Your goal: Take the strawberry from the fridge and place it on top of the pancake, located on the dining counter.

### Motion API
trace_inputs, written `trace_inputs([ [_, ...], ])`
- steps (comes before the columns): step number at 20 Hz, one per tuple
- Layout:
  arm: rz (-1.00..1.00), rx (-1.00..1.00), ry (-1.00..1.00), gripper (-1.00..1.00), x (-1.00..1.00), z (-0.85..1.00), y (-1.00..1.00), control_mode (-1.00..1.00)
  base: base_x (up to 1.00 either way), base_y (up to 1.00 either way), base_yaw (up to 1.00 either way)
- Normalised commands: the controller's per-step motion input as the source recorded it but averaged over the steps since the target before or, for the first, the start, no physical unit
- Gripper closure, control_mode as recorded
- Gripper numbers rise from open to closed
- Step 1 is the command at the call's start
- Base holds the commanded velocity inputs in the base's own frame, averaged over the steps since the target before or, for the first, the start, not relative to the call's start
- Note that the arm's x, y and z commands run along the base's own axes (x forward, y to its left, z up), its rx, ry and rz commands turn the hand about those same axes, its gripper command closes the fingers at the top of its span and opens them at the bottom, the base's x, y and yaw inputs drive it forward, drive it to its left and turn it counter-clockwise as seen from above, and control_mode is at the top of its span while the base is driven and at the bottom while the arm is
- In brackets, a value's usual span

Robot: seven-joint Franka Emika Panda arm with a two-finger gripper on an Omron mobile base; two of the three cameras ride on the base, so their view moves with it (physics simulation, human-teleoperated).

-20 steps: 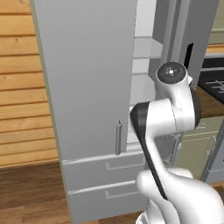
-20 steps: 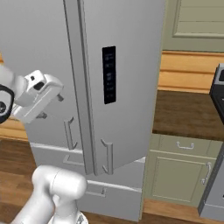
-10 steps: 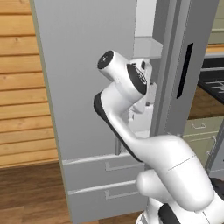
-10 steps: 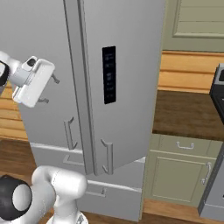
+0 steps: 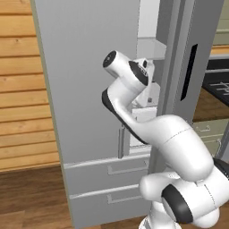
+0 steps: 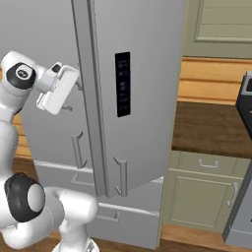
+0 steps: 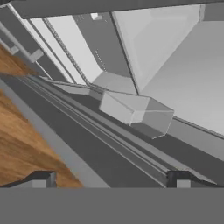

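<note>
The tall light grey two-door fridge [image 5: 85,67] stands on the brown wooden plank floor [image 5: 31,197], straight ahead of the gripper [image 7: 109,180], whose tips stand wide apart. Through the gap between the doors, its white interior opens just beyond the fingertips. A white shelf [image 5: 152,47] sits in that gap, a little above the hand. In the hand view a pale box-shaped bin [image 7: 135,112] juts from the dark grey inner side of the open right door, directly ahead of the gripper and apart from it. Well off to the gripper's right, a dark brown counter top [image 6: 211,129] rests on pale green cabinets.
</note>
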Motion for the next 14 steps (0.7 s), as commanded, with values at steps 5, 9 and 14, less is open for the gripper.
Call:
trace_inputs([
  [5, -0.03, 0.0, 0.0, -1.0, 0.02, 0.0, -0.43, -1.0, 0.0, 0.0, 0.0],
  [9, -0.07, 0.0, 0.0, -1.0, -0.26, 0.0, -0.6, -1.0, 0.0, 0.0, 0.0],
  [14, -0.09, 0.0, 0.0, -1.0, -0.49, 0.0, -0.65, -1.0, 0.0, 0.0, 0.0],
])
